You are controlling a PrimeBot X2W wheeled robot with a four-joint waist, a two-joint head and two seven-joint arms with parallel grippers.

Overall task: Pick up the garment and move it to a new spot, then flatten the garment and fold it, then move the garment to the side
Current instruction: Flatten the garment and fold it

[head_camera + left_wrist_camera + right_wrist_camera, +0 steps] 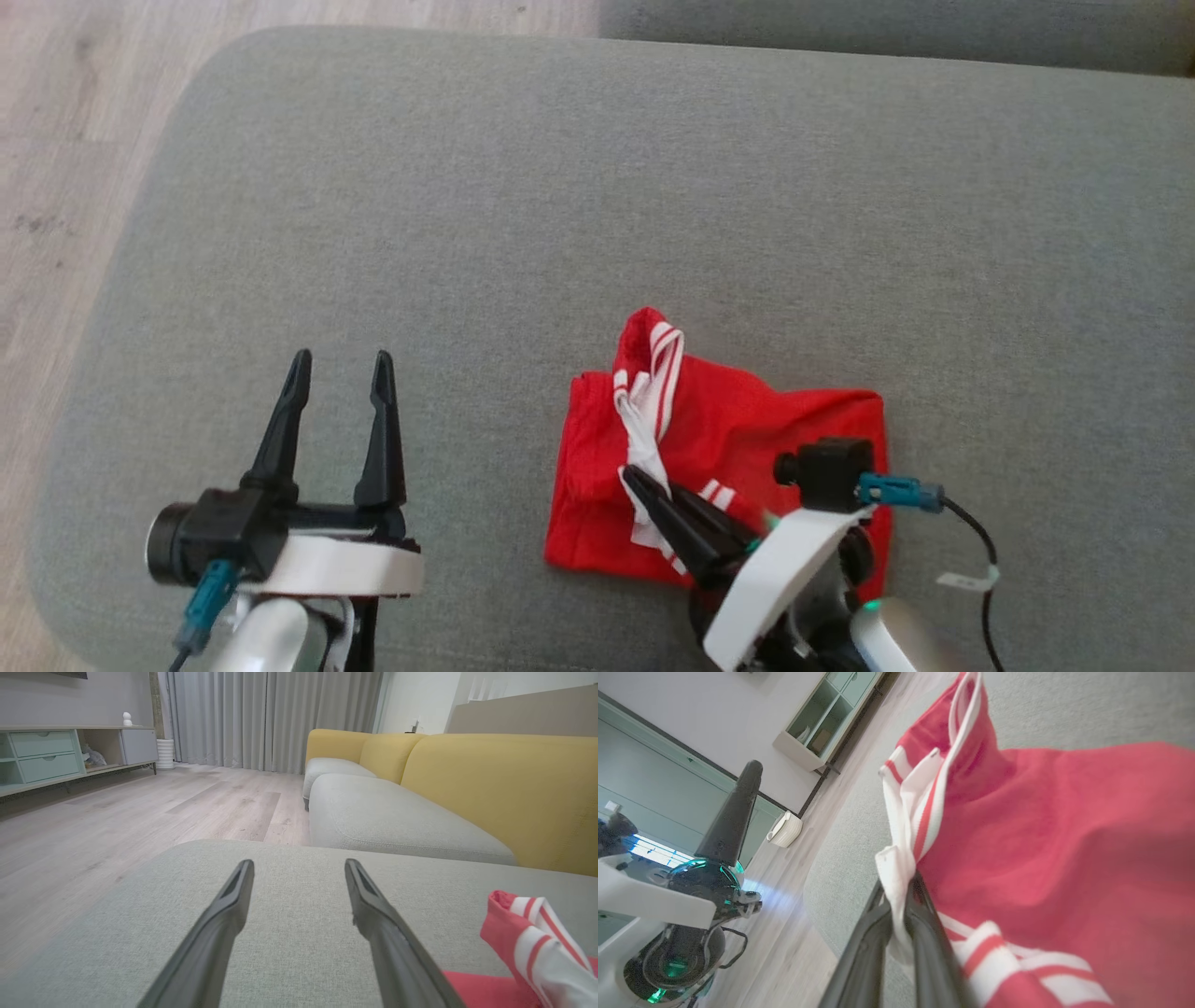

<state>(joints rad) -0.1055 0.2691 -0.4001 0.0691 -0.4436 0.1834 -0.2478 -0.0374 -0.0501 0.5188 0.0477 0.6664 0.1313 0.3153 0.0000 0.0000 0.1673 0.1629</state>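
Note:
The garment is red with white stripes and lies bunched on the grey cushion, right of centre near the front edge. My right gripper reaches in from the lower right and is shut on the garment's white-striped edge. The right wrist view shows that white band pinched between the two dark fingers, with red cloth spread beyond. My left gripper stands open over bare cushion to the garment's left, apart from it. In the left wrist view its fingers are spread and a raised fold of the garment shows at the right.
The cushion's rounded left edge drops to a pale wood floor. A grey and yellow sofa stands beyond the cushion. A low cabinet and grey curtains lie farther off. A black cable trails off my right wrist.

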